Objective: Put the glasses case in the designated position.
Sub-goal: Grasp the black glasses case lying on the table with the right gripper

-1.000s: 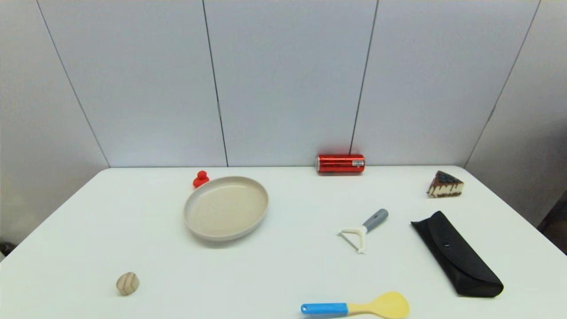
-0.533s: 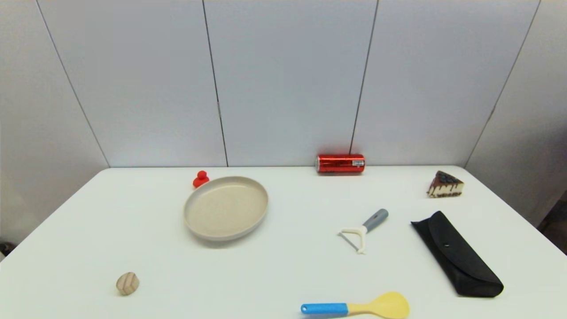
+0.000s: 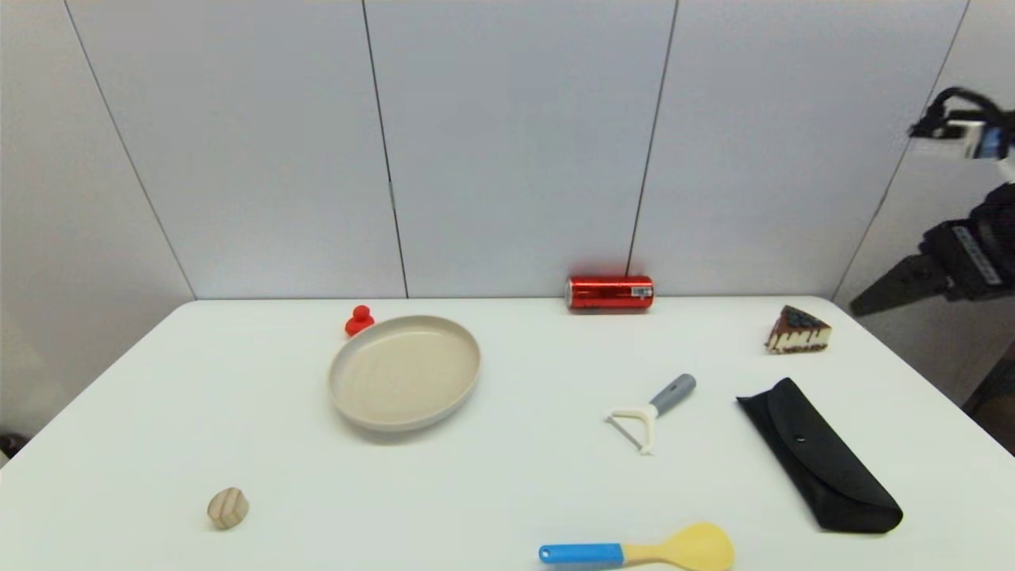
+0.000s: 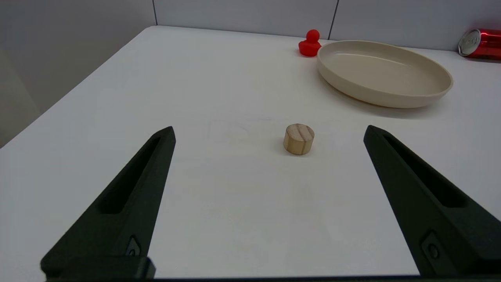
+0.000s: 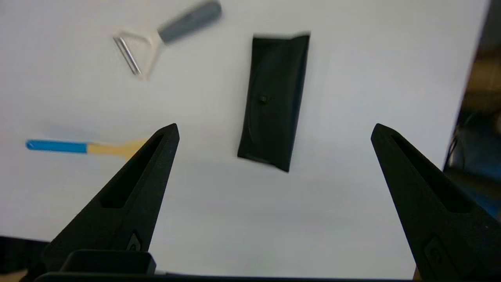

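Right arm cut off by the right edge of the head view, upper right; only a black link and one finger (image 3: 888,295) show there, raised well above the table (image 3: 515,484). In its own wrist view the right gripper (image 5: 274,131) has its fingers spread wide, holding nothing, with the glasses case (image 5: 274,102) in the gap between them and far below. That view is blurred; the case's snap shows only as a small dot. The spoon (image 5: 86,147) is partly hidden behind one finger there.

Left arm out of the head view. Left gripper (image 4: 270,131) low over the table, fingers spread wide, empty, a wooden plug (image 4: 298,138) lying ahead between them.

Glasses case (image 3: 817,454) lies flat in the lower right of the head view, apart from everything. Long axis diagonal: one end toward the upper left near the peeler (image 3: 650,412), the other toward the lower right near the table's edge. Flap side up.

Spoon (image 3: 638,549) at bottom centre, almost touching the bottom edge of the head view. Red can (image 4: 481,44) cut off at the right edge of the left wrist view.
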Tool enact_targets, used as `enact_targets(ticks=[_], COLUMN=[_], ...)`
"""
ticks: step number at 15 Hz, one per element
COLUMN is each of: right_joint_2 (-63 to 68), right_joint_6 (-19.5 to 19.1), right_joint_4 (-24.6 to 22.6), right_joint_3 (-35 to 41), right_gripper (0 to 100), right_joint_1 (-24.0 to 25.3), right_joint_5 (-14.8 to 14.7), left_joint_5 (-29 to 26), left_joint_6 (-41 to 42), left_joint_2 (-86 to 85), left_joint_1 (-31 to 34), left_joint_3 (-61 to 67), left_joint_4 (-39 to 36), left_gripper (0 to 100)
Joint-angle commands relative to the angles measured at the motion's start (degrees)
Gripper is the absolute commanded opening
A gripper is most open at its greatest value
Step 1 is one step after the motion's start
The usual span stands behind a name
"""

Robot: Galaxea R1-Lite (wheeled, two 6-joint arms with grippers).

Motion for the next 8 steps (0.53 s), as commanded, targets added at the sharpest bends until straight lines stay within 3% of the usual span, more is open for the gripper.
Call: enact_targets(ticks=[1, 4, 8], right_joint_2=[10.38, 13.72, 17.85], right_joint_6=[0.09, 0.18, 0.36], right_joint_4=[3.87, 3.87, 3.70], right_joint_3=[-1.15, -1.15, -1.06], right_gripper=[100, 100, 100], right_joint_1=[-2.44, -3.40, -3.23], right_joint_5=[-0.75, -2.86, -3.30], left_joint_5=[0.03, 0.03, 0.03], left_joint_6=[-0.05, -0.05, -0.05], left_joint_2=[0.07, 0.07, 0.07], left_joint_1=[0.06, 0.06, -0.03], left_joint_3=[0.00, 0.00, 0.00], left_joint_4=[-0.11, 0.07, 0.07], left_gripper=[100, 100, 100])
